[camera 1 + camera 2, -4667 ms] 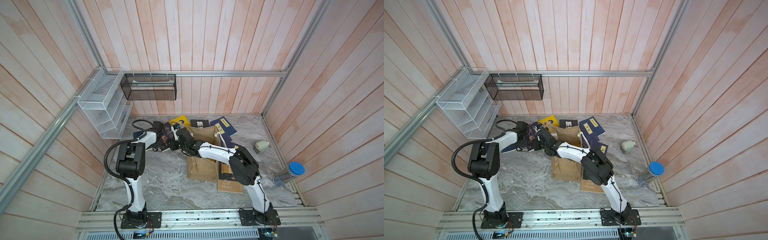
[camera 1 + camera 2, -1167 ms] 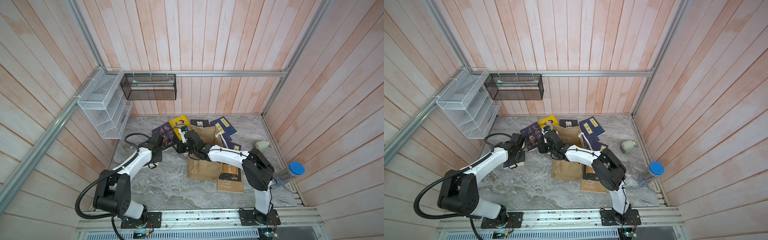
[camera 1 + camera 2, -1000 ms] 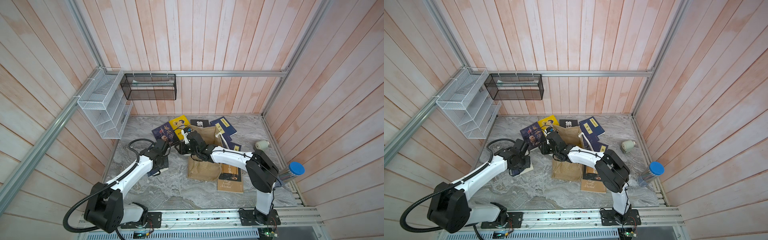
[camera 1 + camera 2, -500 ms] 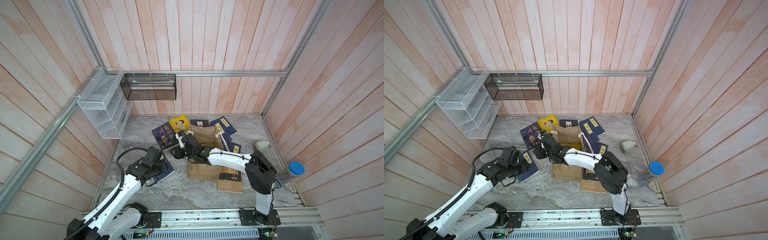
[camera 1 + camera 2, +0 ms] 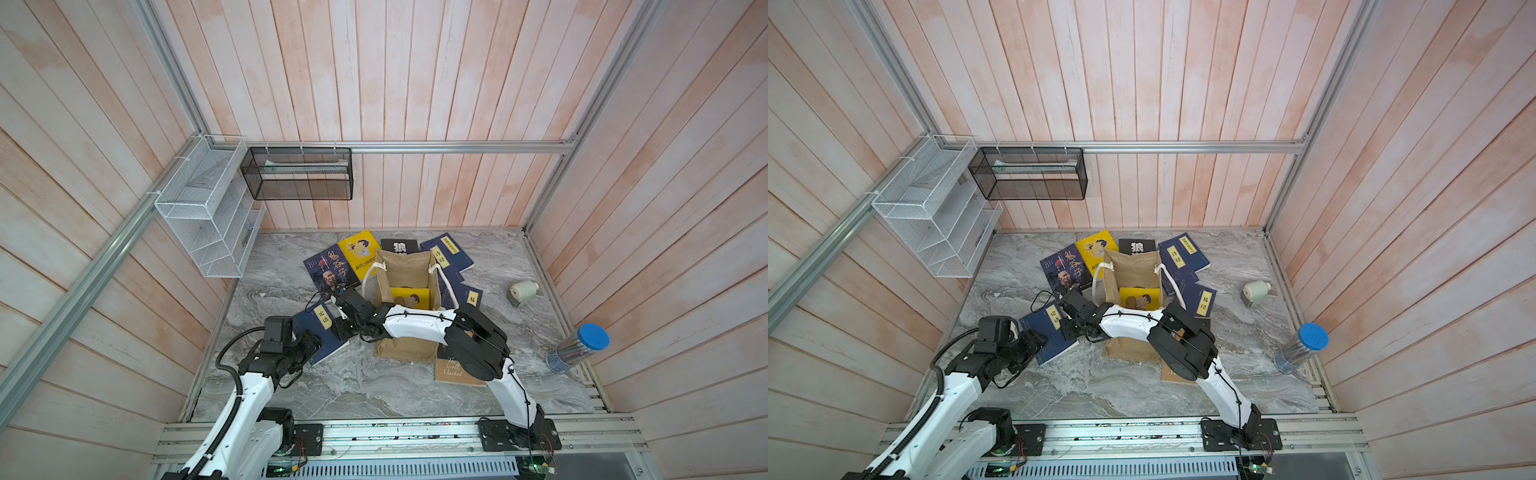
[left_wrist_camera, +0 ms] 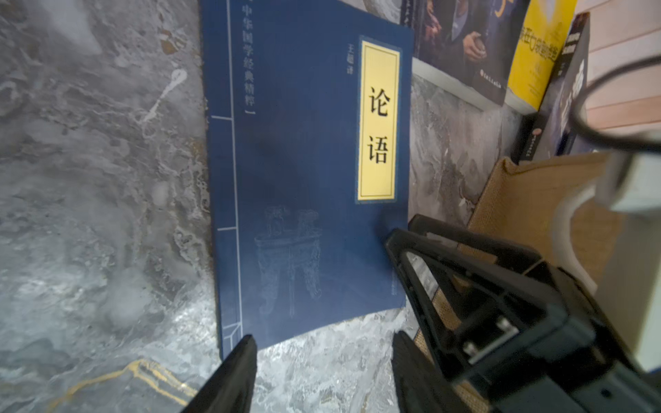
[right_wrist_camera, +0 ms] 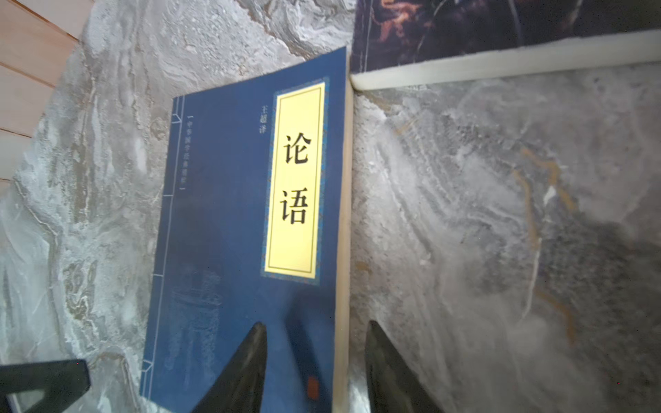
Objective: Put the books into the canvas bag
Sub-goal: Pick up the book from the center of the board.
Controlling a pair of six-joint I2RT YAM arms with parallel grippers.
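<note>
Right now my left gripper [image 6: 323, 339] hangs low over the desk [image 5: 374, 386] with its fingers apart and nothing between them. The short near edge of a navy book [image 6: 304, 178] lies just past its tips.

My right gripper [image 7: 316, 327] is down at the long page edge of that same book. Its fingers are also apart and sit astride the edge, one over the blue cover and the other over bare desk. It is not clamped on the book, and I cannot tell whether a tip touches the cover.

The navy book lies flat, cover up, with its yellow title label showing. In both top views it is on the desk to the left of the bag [image 5: 405, 270], apart from it. Its far corner is just beside a dark book with a portrait [image 5: 330, 274].

The bag stands upright with its mouth open, and a yellow book [image 5: 409, 298] is inside it. My right arm reaches across in front of it.

More books lie flat around the bag: a yellow cartoon book [image 5: 357, 251] and a black book [image 5: 399, 246] behind it, two navy books [image 5: 451, 251] at its far right, another navy one [image 5: 471, 296] beside it, and a brown book [image 5: 451, 370] partly under my right arm.
</note>
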